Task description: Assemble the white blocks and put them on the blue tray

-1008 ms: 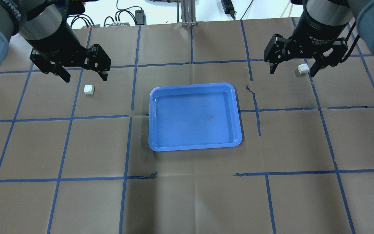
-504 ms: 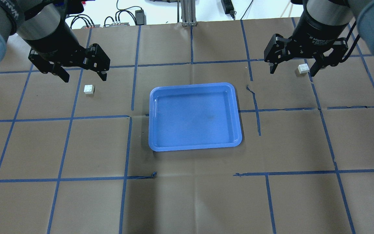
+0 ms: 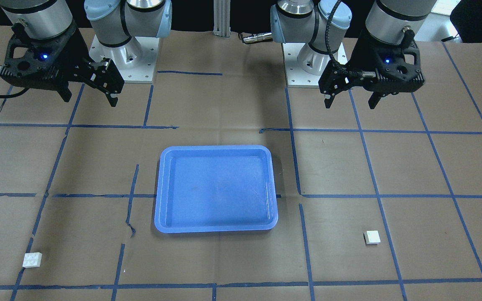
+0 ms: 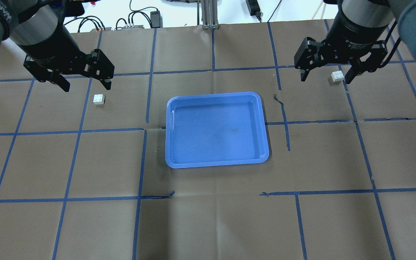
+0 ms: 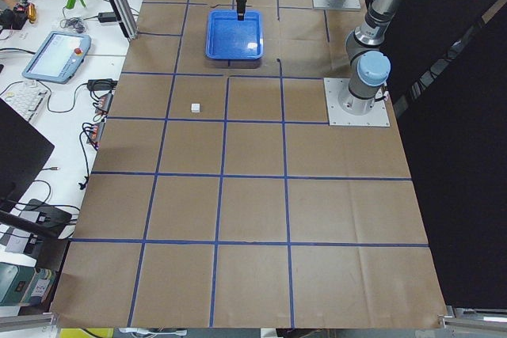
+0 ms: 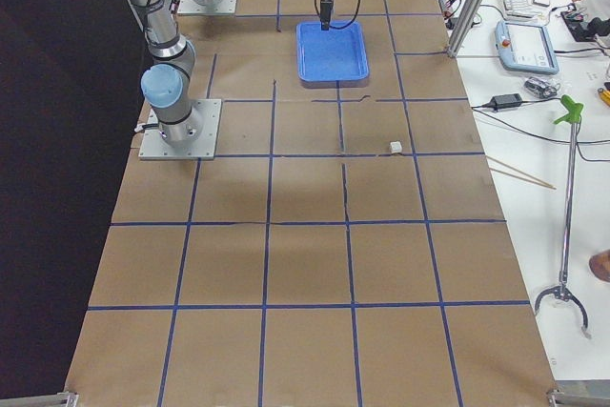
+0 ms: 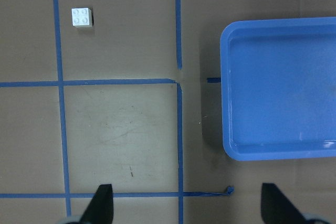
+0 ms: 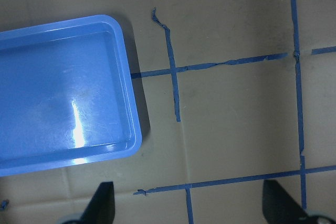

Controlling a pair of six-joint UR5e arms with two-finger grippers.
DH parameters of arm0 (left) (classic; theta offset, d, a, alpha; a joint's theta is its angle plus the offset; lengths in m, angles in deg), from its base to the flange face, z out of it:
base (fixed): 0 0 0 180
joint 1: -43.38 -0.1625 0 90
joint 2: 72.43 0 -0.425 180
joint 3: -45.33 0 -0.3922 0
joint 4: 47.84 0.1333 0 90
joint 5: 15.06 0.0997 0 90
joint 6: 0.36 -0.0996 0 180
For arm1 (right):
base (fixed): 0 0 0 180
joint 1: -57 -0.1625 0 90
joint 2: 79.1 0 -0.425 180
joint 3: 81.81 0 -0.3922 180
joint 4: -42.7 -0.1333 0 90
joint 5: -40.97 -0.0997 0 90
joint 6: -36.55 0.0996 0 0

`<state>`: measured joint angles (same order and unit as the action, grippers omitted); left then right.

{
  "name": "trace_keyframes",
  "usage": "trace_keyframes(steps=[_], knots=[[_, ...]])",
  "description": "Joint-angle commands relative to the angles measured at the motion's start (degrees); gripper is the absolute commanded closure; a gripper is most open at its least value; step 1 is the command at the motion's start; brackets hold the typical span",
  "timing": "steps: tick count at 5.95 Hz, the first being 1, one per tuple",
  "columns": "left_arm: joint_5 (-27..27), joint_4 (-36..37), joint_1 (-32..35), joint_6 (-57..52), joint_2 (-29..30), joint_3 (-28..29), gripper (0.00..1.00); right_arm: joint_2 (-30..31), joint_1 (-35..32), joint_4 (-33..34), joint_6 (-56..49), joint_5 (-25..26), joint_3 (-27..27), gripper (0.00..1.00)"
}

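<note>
The blue tray (image 4: 215, 130) lies empty at the table's middle, also in the front view (image 3: 216, 188) and both wrist views (image 7: 283, 93) (image 8: 58, 93). One white block (image 4: 99, 99) sits left of the tray, studs up (image 7: 82, 17) (image 3: 371, 237). A second white block (image 4: 337, 76) sits far right (image 3: 32, 259); the right wrist view does not show it. My left gripper (image 4: 87, 87) (image 3: 349, 104) hangs open and empty, high over the table. My right gripper (image 4: 325, 79) (image 3: 88, 100) is also open, empty and raised.
The table is brown paper with a grid of blue tape lines (image 4: 146, 101). Both arm bases (image 3: 314, 58) stand at the robot's side. Cables and devices (image 4: 135, 21) lie beyond the far edge.
My left gripper has drifted left and slightly toward the left block. My right gripper has barely moved. Both stay open; blocks and tray are unmoved.
</note>
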<state>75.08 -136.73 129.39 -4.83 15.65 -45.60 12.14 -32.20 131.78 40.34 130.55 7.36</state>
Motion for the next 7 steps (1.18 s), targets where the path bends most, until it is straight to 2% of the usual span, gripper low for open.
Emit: trace_keyframes(steps=[1,3,4,5,7], knots=[[-0.2,6.7,-6.7,-4.8,3.9,-2.7,0.01,0.2,0.1,0.0,-9.9,-0.1,0.0,0.0],[-0.1,24.6,-7.8,-5.2,21.3,-0.7,0.01,0.1,0.1,0.8,-22.2,0.2,0.0,0.0],[-0.3,31.3,-7.8,-5.4,26.0,-0.6,0.01,-0.2,0.9,1.1,-30.0,0.2,0.0,0.0],[-0.3,36.5,-8.7,-5.5,30.7,-0.5,0.01,-1.1,4.1,1.1,-42.2,-0.5,0.0,0.0],[-0.2,43.7,-10.0,-8.4,37.1,-0.8,0.01,-4.7,9.6,1.3,-63.4,-0.9,-0.9,0.0]])
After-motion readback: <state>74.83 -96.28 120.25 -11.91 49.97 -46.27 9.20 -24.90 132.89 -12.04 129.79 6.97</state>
